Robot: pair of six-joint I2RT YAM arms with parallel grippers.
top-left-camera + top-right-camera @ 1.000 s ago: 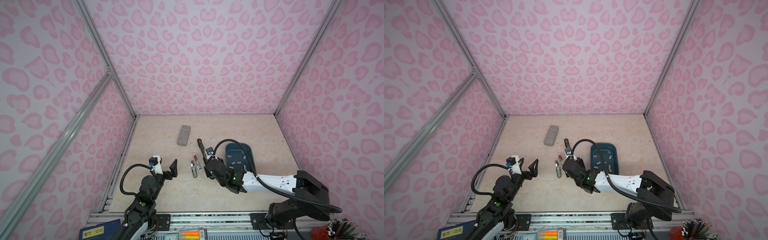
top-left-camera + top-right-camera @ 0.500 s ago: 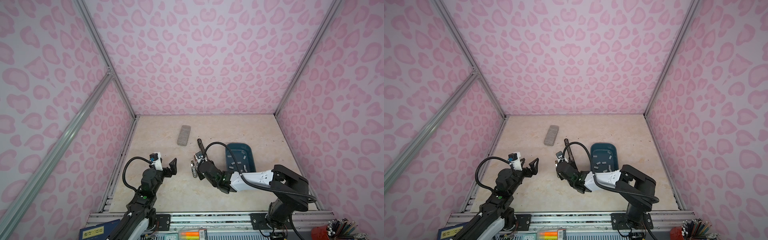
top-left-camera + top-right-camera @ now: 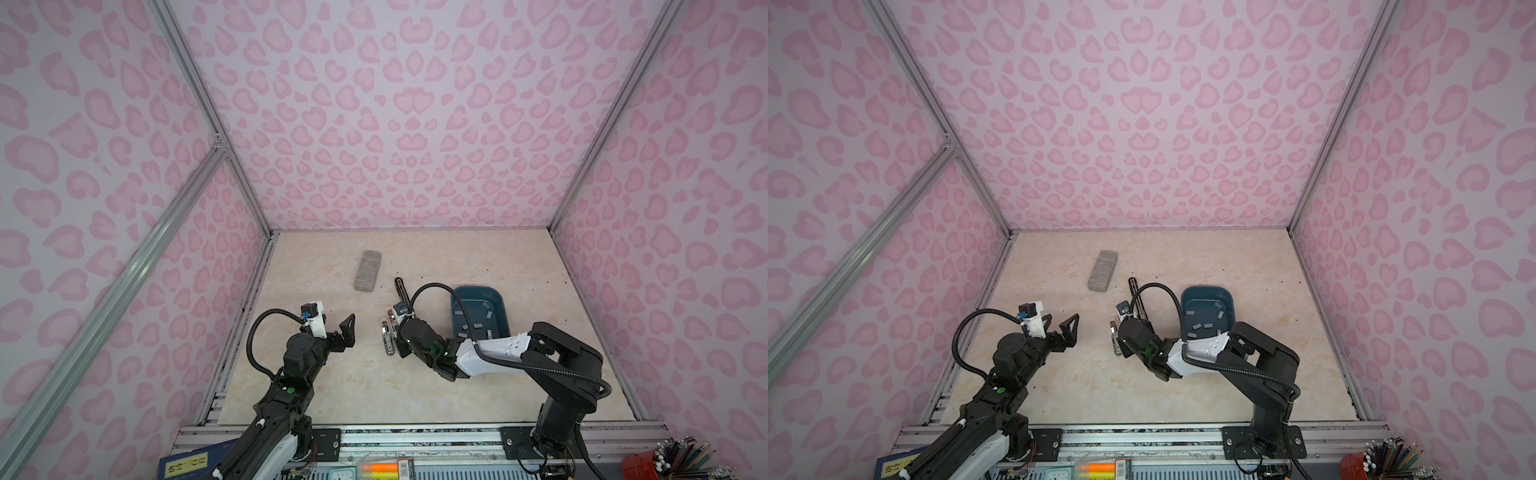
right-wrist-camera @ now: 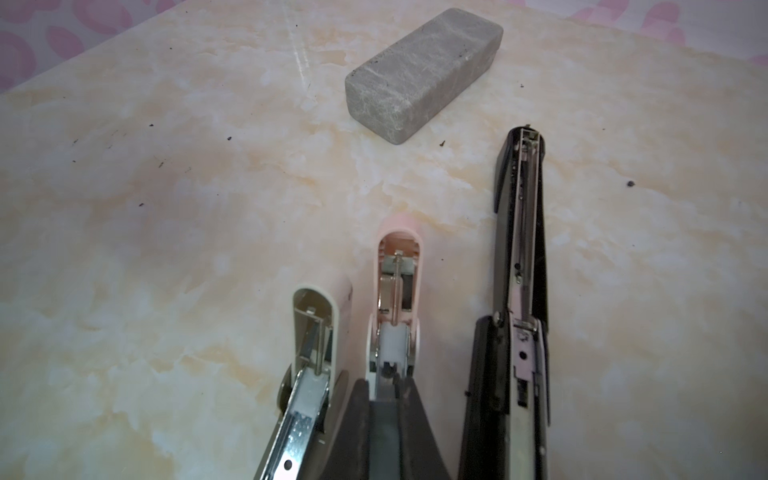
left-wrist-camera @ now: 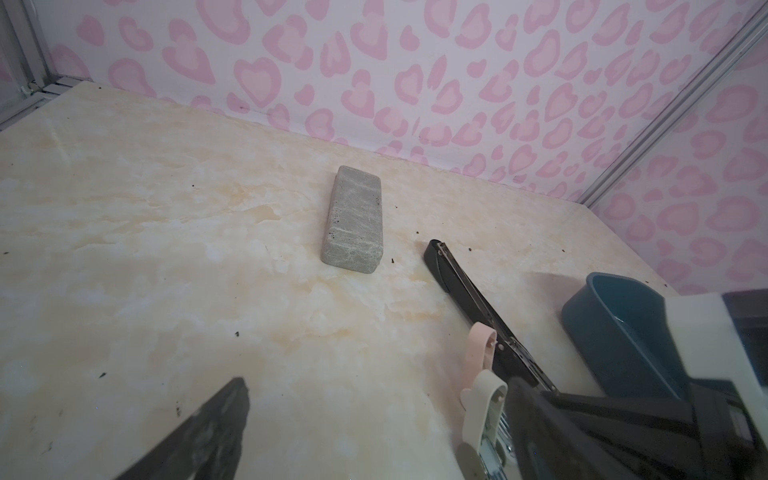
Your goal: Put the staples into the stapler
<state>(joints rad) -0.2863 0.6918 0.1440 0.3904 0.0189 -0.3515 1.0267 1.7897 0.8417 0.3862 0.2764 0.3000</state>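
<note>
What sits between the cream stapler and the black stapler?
The pink stapler, lid open, lies between the cream stapler and the black stapler, roughly parallel to both. Right wrist view shows it best; the shut right hand is over its rear.

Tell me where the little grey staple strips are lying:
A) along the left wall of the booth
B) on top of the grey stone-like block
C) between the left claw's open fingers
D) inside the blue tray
D: both top views show the staples scattered on the floor of the blue tray, which sits on the table next to the right arm.
</note>
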